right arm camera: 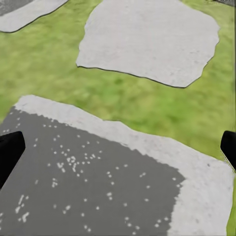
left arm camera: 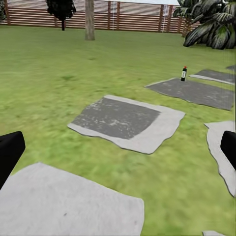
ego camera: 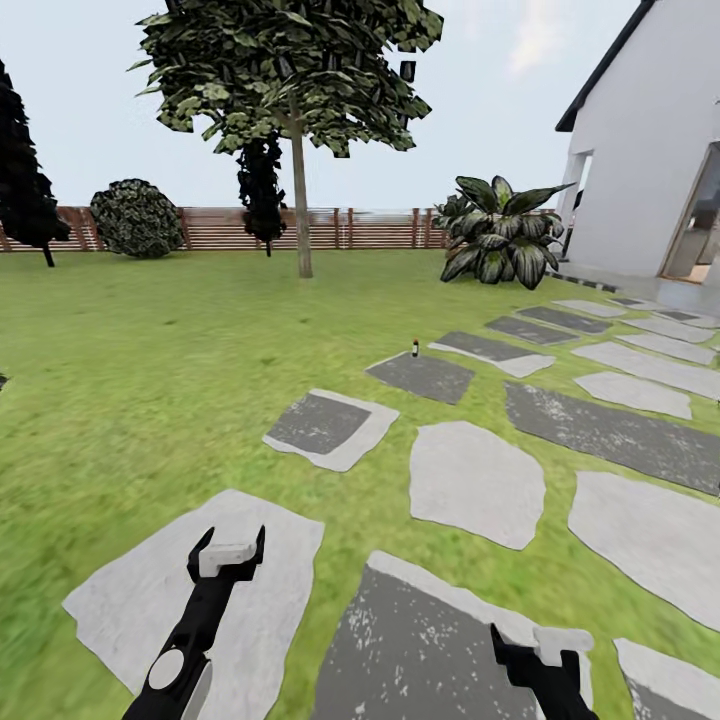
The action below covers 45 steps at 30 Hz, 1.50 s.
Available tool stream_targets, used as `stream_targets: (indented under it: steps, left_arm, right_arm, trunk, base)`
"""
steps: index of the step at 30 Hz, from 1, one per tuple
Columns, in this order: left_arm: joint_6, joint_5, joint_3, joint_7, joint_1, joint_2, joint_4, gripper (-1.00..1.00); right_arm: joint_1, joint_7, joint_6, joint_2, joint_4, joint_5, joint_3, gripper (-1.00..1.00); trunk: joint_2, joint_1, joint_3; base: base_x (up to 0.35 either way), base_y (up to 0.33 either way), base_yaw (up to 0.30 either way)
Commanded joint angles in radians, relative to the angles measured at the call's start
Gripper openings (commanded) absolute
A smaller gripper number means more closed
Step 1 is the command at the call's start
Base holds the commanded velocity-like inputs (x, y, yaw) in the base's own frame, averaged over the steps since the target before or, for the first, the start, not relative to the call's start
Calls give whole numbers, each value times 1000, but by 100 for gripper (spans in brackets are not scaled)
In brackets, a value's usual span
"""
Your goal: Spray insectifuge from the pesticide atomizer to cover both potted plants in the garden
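Garden approach, both arms carried low and forward. Your left gripper (ego camera: 228, 556) hangs over a pale stepping stone (ego camera: 190, 600) with its fingers apart and nothing between them; your right gripper (ego camera: 533, 652) sits lower, over a dark stone (ego camera: 430, 640), fingers likewise spread and empty (both wrist views show a black fingertip at each side edge, with open ground between). The arms look held this way simply for travel; neither is near anything to grasp.

The atomizer (ego camera: 414, 348) is the small dark bottle with a reddish cap, standing upright well ahead at the lawn-side edge of a dark stone (ego camera: 420, 378); the left wrist view gives it more plainly (left arm camera: 184, 73). Beyond it stand a tree (ego camera: 300, 200), a big leafy plant (ego camera: 500, 235), the fence (ego camera: 330, 228) and the house (ego camera: 650, 150).

Judgement: you are in the approach step; drive forward along the stones toward the bottle before you reach for it.
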Motion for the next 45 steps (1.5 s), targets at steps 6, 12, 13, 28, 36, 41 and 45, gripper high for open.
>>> stream_targets:
  steps: [6,12,13,28,36,41,45]
  left_arm:
    - [-3,4,0,0,0,0,0,100]
    - [-3,4,0,0,0,0,1,100]
    - [-3,4,0,0,0,0,1,100]
    - [-3,4,0,0,0,0,0,100]
    - [-3,4,0,-1,0,0,0,100]
    - [-3,4,0,-1,0,0,0,100]
    - [-3,4,0,-1,0,0,0,100]
  right_arm:
    - [0,0,1,0,0,-1,0,100]
    - [0,0,1,0,-1,-1,0,100]
    - [0,0,1,0,-1,-1,0,100]
    - [0,0,1,0,0,-1,1,100]
    - [0,0,-2,0,0,-1,1,100]
    - [0,0,-1,-1,0,-1,0,100]
    - [0,0,-1,-1,1,-1,0,100]
  trunk:
    - [0,0,-1]
    - [0,0,-1]
    - [0,0,-1]
    - [0,0,-1]
    - [0,0,-1]
    - [0,0,-1]
    - [0,0,-1]
  base:
    - [338,0,-238]
    - [338,0,-182]
    - [338,0,-39]
    - [339,0,-6]
    - [339,0,0]
    - [339,0,0]
    - [339,0,0]
